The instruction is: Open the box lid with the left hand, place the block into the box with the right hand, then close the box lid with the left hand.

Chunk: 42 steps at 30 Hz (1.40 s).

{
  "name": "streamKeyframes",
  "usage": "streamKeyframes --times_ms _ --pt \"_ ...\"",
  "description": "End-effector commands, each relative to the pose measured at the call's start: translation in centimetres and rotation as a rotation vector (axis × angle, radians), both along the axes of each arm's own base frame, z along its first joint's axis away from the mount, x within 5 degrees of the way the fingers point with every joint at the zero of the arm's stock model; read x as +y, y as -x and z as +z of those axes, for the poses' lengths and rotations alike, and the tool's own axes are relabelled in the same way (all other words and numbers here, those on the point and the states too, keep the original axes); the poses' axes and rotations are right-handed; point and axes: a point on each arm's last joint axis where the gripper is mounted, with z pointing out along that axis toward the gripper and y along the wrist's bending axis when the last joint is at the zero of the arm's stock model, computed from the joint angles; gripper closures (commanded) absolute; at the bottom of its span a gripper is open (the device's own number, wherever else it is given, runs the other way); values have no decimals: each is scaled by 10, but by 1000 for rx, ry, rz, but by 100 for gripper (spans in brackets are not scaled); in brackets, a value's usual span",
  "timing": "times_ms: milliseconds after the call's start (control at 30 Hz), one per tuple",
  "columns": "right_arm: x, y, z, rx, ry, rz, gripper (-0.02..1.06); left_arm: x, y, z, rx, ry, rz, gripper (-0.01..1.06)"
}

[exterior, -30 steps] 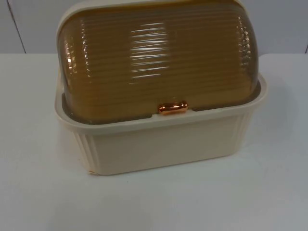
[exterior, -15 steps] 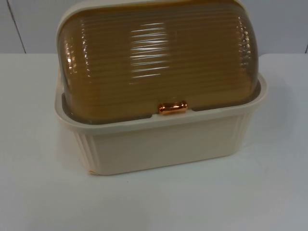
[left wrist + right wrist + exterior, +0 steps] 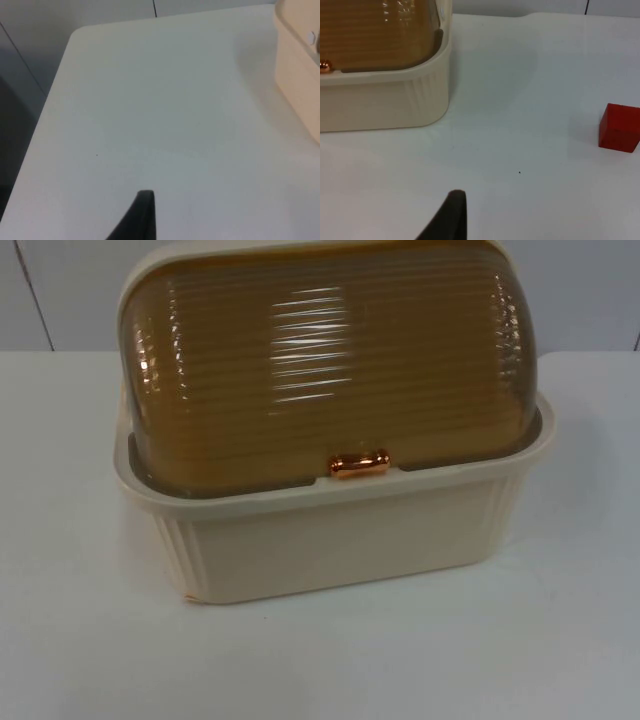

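A: White worktop (image 3: pixel 80 640) running back to a grey wall (image 3: pixel 580 290); the cream box (image 3: pixel 340 540) stands toward the far edge with its ribbed amber lid (image 3: pixel 330 370) down.

B: How would that lid handle, do you think?

A: It looks like thin, stiff plastic, light and smooth, so probably slippery on the dome. The small copper handle (image 3: pixel 359 464) at the middle of the lid's front edge is the only sensible place to hook or pinch it. I'd guess the box itself is light enough to slide if the pull isn't upward and back.

B: And the block?

A: A red block (image 3: pixel 619 127) sits on bare worktop well to the right of the box, apart from everything. Rigid, flat-faced, likely light; two opposite sides should give a sure hold.

B: Where are the arms?

A: The left end effector (image 3: pixel 142 220) hangs above open worktop with the box's left side near it, touching nothing. The right end effector (image 3: pixel 451 217) is above the worktop in front of the box's right corner, also touching nothing. One black fingertip is visible on each, so I cannot tell how far either is spread. Neither holds anything I can see.
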Motion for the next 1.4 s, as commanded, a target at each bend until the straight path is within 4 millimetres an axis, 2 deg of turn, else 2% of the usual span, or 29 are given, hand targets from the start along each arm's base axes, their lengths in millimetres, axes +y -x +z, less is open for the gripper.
streamKeyframes --times_ms 0,467,1300,1367 --pt "0 0 1 -12 -1 -3 0 -1 0 -1 -3 1 -8 0" --pt "-5 -1 1 -5 -60 -96 0 -1 0 -1 -1 6 -15 0" --pt "-6 -1 1 -6 -71 -122 0 -4 0 -1 -1 65 -12 0" --pt "-7 -1 2 -5 -97 -138 0 -4 1 3 -23 112 12 0"
